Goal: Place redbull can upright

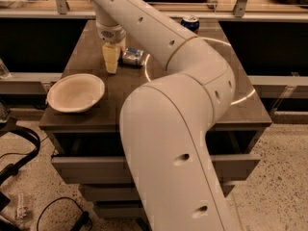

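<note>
Hanging over the far left part of the surface (115,83), my end effector (110,57) is pointing straight down, close to the left edge and behind the white bowl (76,93), which is sitting near the front left corner. My end effector is open, but I cannot tell how far, or whether it is closing. It does not seem to be carrying anything.

The redbull can (132,57) is lying on its side just to the right of my end effector, toward the far edge, with one silver end pointing right. I cannot say if the two are touching or only very near. The dark blue Pepsi can (191,23) is standing well apart at the far edge, so it is not disturbing me.

I am judging that the step in hand is the grasp, and the can is not yet upright. To do it well, I am thinking to come over the middle of the can and close across its slim body, not along its length. A round can on its side is rolling easily, so a push from the side is risky. The descent should be straight and slow.

After lifting, I am planning to turn the wrist until the long axis is vertical. I would set it on bare surface away from the bowl, letting go only when the silver end is resting flat.
</note>
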{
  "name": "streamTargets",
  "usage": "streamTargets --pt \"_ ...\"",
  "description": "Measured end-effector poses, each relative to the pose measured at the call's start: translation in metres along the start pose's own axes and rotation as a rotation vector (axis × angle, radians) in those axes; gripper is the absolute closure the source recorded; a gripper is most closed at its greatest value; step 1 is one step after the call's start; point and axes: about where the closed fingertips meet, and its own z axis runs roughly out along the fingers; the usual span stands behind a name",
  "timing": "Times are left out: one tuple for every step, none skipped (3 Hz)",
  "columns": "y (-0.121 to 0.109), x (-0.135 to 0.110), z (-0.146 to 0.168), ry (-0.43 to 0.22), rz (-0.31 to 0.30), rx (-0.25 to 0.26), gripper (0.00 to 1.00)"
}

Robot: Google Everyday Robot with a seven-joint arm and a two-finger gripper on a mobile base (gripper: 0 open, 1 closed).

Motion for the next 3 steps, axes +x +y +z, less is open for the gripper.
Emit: streamTargets --pt "-0.0006 -0.0006 -0.0015 -0.001 0.0 0.001 0.64" --pt "-0.0007 -0.0006 -0.0019 -0.001 0.0 0.0 0.88" --pt "-0.0026 -0.0037 0.0021 -0.01 -0.001 0.007 1.0"
